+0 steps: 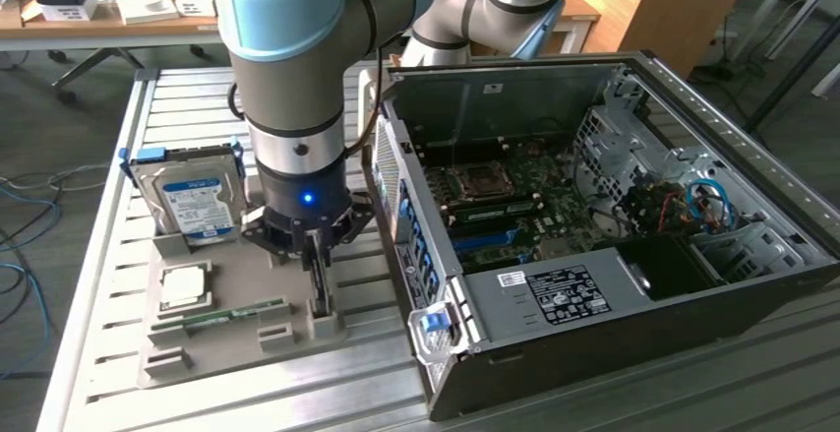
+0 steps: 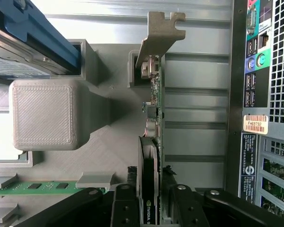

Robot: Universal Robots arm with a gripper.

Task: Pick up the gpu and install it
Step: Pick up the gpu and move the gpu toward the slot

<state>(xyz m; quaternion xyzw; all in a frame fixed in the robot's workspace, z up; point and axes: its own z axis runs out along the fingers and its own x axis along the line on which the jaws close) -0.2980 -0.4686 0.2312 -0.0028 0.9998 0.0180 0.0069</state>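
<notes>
The gpu stands edge-on in a slot of the grey printed holder, its light grey metal bracket at the far end. In the exterior view the gpu is a thin dark blade under the wrist, still seated in the holder. My gripper has come straight down over it. In the wrist view the gripper has one finger on each flat side of the card, not yet pressed against it.
The open computer case lies just to the exterior view's right of the holder, its rear port panel close beside the card. The blue-framed hard drive, a processor and a green memory stick share the holder.
</notes>
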